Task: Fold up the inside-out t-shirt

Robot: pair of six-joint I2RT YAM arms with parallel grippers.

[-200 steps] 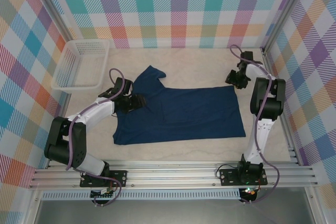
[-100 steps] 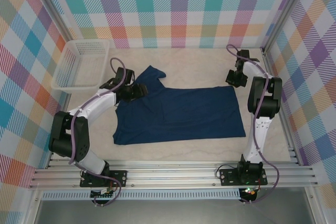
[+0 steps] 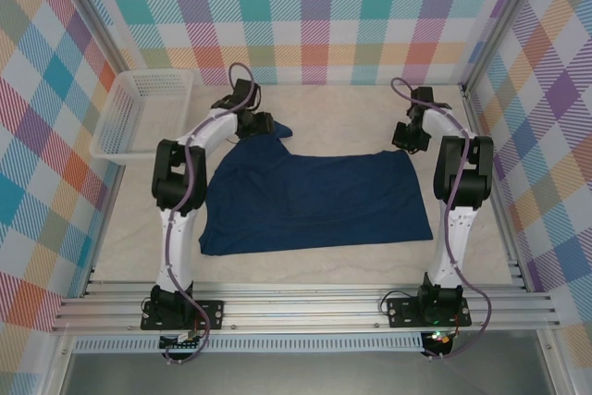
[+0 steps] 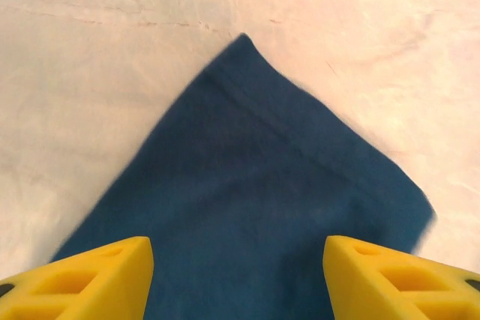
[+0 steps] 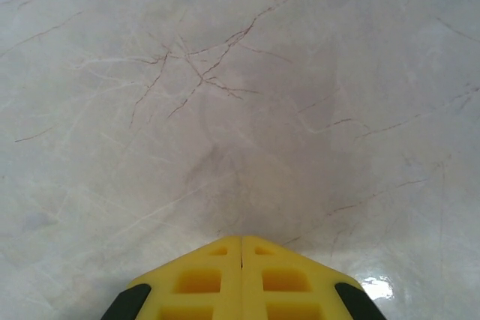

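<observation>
My left pincer (image 4: 237,260) hung with jaws well apart, gripping nothing, over the sleeve tip of the t-shirt (image 3: 314,196), which lay flat in the middle of the table (image 3: 342,104), while my right pincer (image 5: 241,245) was closed on the shirt's far right corner.

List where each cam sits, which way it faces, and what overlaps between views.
Top external: above and behind the arm bases, looking down at table, t-shirt, basket; left arm and right arm in frame.
Left wrist: on the left arm, looking down at the shirt's sleeve; left gripper fingers apart at the bottom edge.
Right wrist: on the right arm, facing bare tabletop; right gripper fingers shut together.
Shared: top external and left wrist both show the sleeve.
</observation>
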